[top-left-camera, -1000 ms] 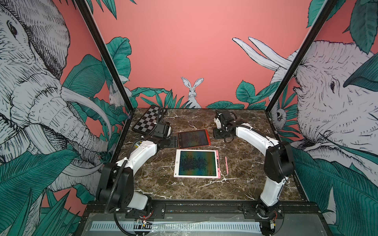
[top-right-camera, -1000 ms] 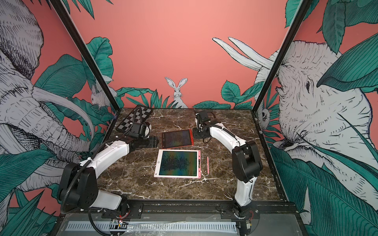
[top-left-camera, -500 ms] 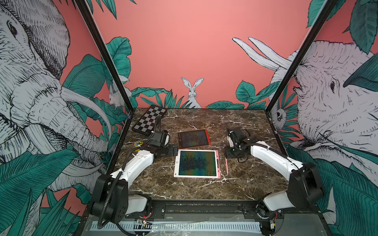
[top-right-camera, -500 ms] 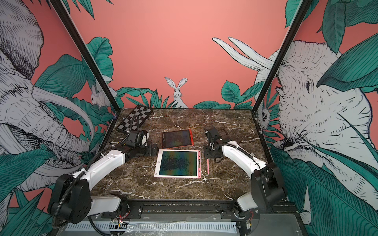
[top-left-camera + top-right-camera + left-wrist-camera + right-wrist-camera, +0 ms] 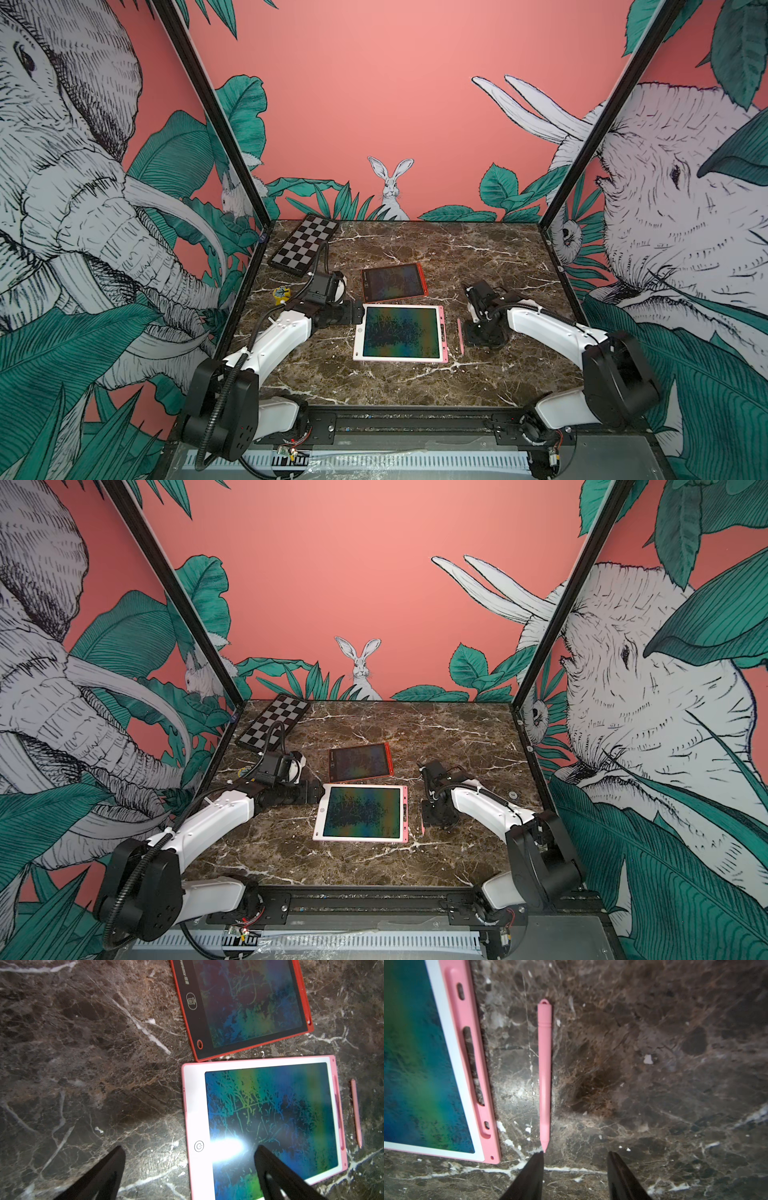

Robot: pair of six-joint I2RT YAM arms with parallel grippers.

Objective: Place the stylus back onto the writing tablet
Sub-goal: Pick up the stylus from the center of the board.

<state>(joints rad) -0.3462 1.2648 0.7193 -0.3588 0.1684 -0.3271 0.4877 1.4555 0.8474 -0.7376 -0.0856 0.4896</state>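
Swung over from the red-framed tablet (image 5: 392,282), the right gripper (image 5: 575,1153) hangs half-open and empty, slim pink plastic stylus (image 5: 544,1072) just ahead: pickup looks next; left gripper (image 5: 190,1146) gapes wide.

A coral-pink back wall (image 5: 374,83) carries a small painted white rabbit (image 5: 390,187) low at its middle, with painted green leaves (image 5: 316,195) fanning out beside it. Left of the rabbit, a side wall shows a grey line-drawn elephant (image 5: 83,208); right of it, a second elephant mural (image 5: 673,216). Black metal posts (image 5: 216,116) mark the corners. Below the rabbit spreads a dark brown, white-veined marble counter (image 5: 457,257).
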